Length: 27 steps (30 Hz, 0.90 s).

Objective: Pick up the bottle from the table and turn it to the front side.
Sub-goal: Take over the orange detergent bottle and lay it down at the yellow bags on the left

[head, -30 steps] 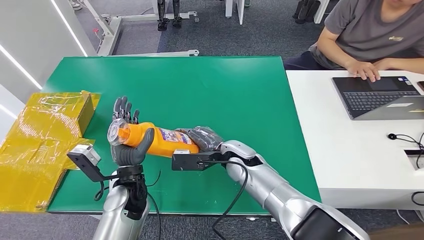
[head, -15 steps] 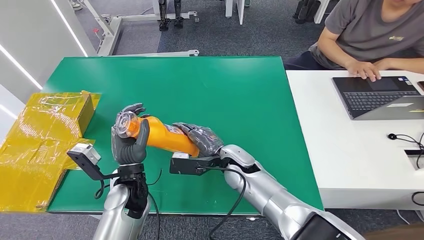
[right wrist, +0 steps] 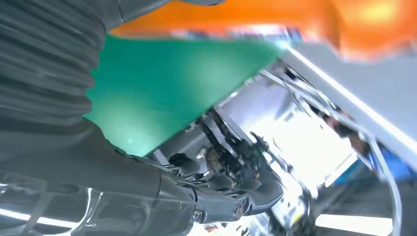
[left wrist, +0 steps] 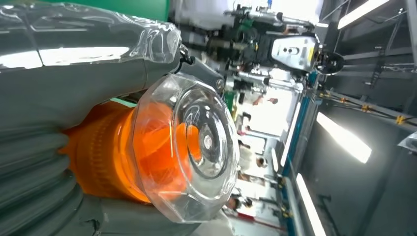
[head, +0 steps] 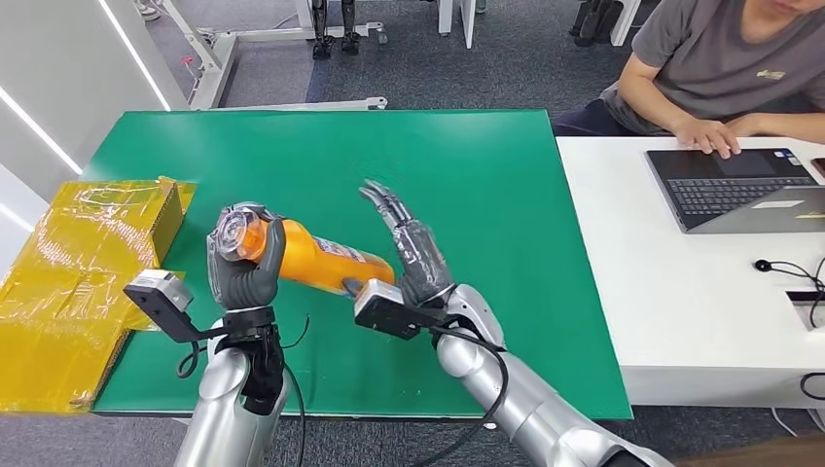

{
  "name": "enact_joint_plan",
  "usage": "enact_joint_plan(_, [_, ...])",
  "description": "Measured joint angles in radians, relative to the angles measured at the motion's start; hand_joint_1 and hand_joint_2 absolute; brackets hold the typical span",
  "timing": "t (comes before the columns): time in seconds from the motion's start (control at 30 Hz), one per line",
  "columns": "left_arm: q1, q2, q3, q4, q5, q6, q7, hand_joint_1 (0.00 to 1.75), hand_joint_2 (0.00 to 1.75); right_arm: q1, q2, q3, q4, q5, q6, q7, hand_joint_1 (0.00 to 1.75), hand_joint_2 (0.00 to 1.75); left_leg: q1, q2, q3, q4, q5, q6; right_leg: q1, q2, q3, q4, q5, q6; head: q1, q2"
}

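left hand (head: pixel 243 277) gripping bottle (head: pixel 311 258), clear cap (left wrist: pixel 184 150) close-up

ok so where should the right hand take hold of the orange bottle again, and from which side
Probably the wide labelled body near the base end of the orange bottle, coming in from the robot's right. The bottle lies tilted with its clear cap end in the left hand, so that end is taken. The right hand is open beside the free base end.

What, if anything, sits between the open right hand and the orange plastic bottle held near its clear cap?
Nothing visible. The orange plastic bottle is gripped near its clear cap by the left hand; the right hand, fingers spread, stands beside its base end.
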Motion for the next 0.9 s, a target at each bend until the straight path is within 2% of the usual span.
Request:
enact_joint_plan(0.1, [-0.014, 0.017, 0.0, -0.002, -0.057, 0.05, 0.0, 1.75, 1.75, 0.027, 0.0, -0.013, -0.038, -0.052, -0.034, -0.045, 0.0, 1.75, 0.0, 0.0, 0.0, 0.0, 0.0, 0.0, 0.0, 0.0, 0.0, 0.0, 0.0, 0.0, 0.0, 0.0])
enact_joint_plan(0.2, [-0.027, 0.037, -0.004, -0.002, -0.134, 0.112, 0.0, 1.75, 1.75, 0.046, 0.0, -0.015, -0.068, -0.078, -0.05, -0.056, 0.0, 1.75, 0.0, 0.0, 0.0, 0.0, 0.0, 0.0, 0.0, 0.0, 0.0, 0.0, 0.0, 0.0, 0.0, 0.0])
enact_joint_plan(0.33, [-0.042, 0.077, -0.015, -0.001, -0.341, 0.26, 0.015, 1.75, 1.75, 0.07, -0.003, -0.015, -0.109, -0.105, -0.078, -0.066, 0.0, 1.75, 0.0, 0.0, 0.0, 0.0, 0.0, 0.0, 0.0, 0.001, 0.0, 0.0, 0.0, 0.0, 0.0, 0.0])
enact_joint_plan(0.47, [-0.056, 0.12, -0.018, 0.008, -0.521, 0.352, 0.076, 1.75, 1.75, 0.095, -0.008, -0.016, -0.147, -0.108, -0.102, -0.064, 0.0, 1.75, 0.0, 0.001, 0.0, 0.0, 0.0, 0.0, 0.0, 0.001, 0.0, 0.0, 0.0, 0.0, 0.0, 0.0])
enact_joint_plan(0.57, [-0.072, 0.172, -0.008, 0.033, -0.704, 0.424, 0.116, 1.75, 1.75, 0.129, -0.019, -0.024, -0.181, -0.103, -0.129, -0.065, 0.0, 1.75, 0.0, 0.001, 0.0, 0.0, 0.0, 0.0, 0.0, 0.001, 0.0, 0.0, 0.0, 0.0, 0.0, 0.0])
enact_joint_plan(0.67, [-0.083, 0.234, 0.039, 0.064, -0.857, 0.443, 0.141, 1.75, 1.75, 0.177, -0.042, -0.039, -0.224, -0.098, -0.15, -0.07, 0.0, 1.75, 0.0, 0.001, 0.0, -0.001, 0.0, 0.0, 0.0, 0.001, 0.0, 0.0, 0.0, 0.0, 0.0, 0.0])
enact_joint_plan(0.77, [-0.09, 0.292, 0.084, 0.09, -0.913, 0.445, 0.165, 1.75, 1.75, 0.22, -0.068, -0.05, -0.268, -0.098, -0.157, -0.073, 0.0, 1.75, 0.0, 0.002, 0.0, -0.001, 0.0, 0.0, 0.0, 0.002, -0.001, 0.0, 0.0, 0.0, 0.0, 0.0])
enact_joint_plan(0.9, [-0.097, 0.367, 0.106, 0.113, -1.02, 0.441, 0.265, 1.75, 1.75, 0.256, -0.091, -0.062, -0.313, -0.099, -0.166, -0.074, 0.0, 1.75, 0.0, 0.002, 0.0, -0.001, 0.0, 0.0, 0.0, 0.002, -0.001, 0.001, -0.001, -0.001, 0.0, 0.0])
